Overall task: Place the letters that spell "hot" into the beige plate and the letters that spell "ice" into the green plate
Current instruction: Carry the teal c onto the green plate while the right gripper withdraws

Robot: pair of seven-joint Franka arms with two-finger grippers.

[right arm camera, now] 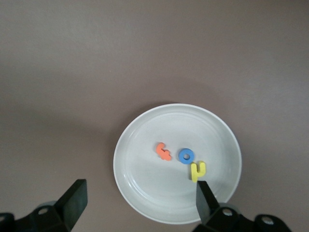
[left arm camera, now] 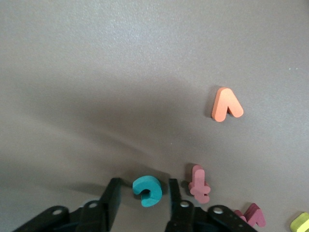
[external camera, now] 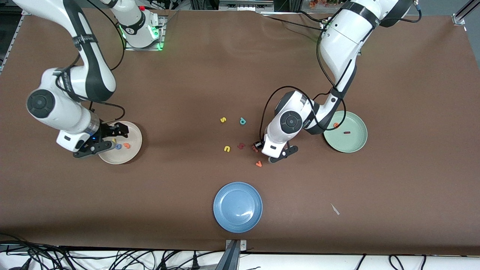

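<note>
The tiny teal foam "c" (left arm camera: 147,190) lies on the brown table between the left gripper (left arm camera: 142,203) fingers, which bracket it closely — probably closing to lift it; a firm hold isn't evident yet. It is the last "ice" letter: the pale mint-green plate (external camera: 356,144), toward the left arm's end, holds two — orange "e" (external camera: 336,125), dark red "i" (external camera: 347,132). The cream-beige plate (right arm camera: 145,203) holds three — orange "t" (right arm camera: 163,151), blue "o" (right arm camera: 186,155), yellow "h" (right arm camera: 197,171) — under the wide-open, empty right gripper (right arm camera: 137,200).
</note>
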